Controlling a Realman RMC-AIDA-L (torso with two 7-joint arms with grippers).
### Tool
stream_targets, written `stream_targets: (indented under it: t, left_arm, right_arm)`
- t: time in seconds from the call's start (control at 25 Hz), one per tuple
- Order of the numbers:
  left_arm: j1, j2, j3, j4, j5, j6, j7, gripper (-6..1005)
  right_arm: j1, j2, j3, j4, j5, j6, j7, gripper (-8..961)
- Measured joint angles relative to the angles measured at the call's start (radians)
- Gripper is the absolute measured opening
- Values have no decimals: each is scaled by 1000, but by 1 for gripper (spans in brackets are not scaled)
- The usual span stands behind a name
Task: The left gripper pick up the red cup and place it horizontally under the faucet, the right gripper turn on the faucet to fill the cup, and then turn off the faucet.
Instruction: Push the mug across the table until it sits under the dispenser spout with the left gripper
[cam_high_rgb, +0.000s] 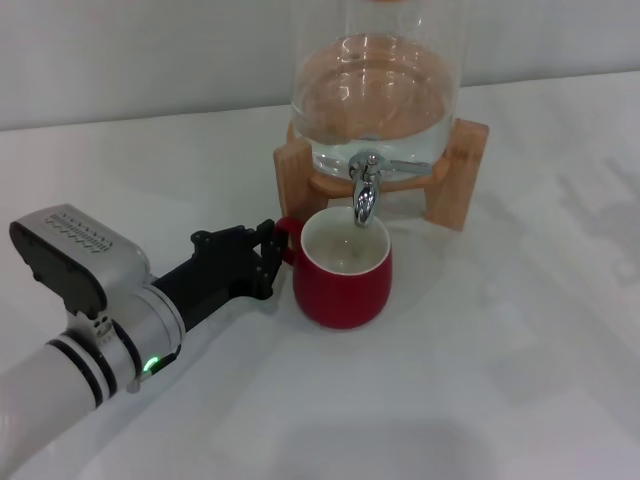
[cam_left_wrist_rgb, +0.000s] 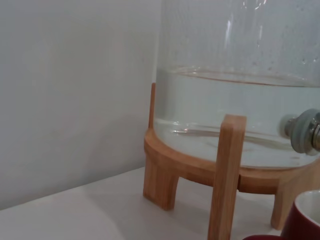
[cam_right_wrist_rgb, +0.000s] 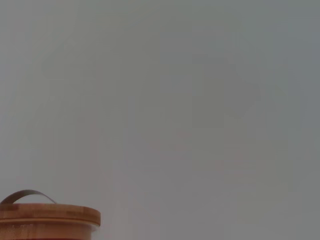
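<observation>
The red cup (cam_high_rgb: 345, 290) stands upright on the white table, its cream inside empty, right below the spout of the chrome faucet (cam_high_rgb: 365, 195). My left gripper (cam_high_rgb: 272, 255) reaches in from the left, and its black claw is closed around the cup's small handle. In the left wrist view a bit of the cup's rim (cam_left_wrist_rgb: 306, 217) shows low down, and part of the faucet (cam_left_wrist_rgb: 304, 132) shows at the edge. The right gripper is out of view.
The glass dispenser (cam_high_rgb: 375, 90), partly filled with water, sits in a wooden stand (cam_high_rgb: 460, 170) behind the cup. Its wooden legs (cam_left_wrist_rgb: 225, 175) are close to my left wrist. The right wrist view shows only a wall and the dispenser's wooden lid (cam_right_wrist_rgb: 47, 217).
</observation>
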Motion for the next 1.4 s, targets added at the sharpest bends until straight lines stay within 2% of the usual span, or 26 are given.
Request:
stream_targets:
  t: [1.4]
  left_arm:
    - [-15,0,26,-9,0,-30,0,147]
  right_arm:
    - [-1,-2,0,4,0,-13,0,767]
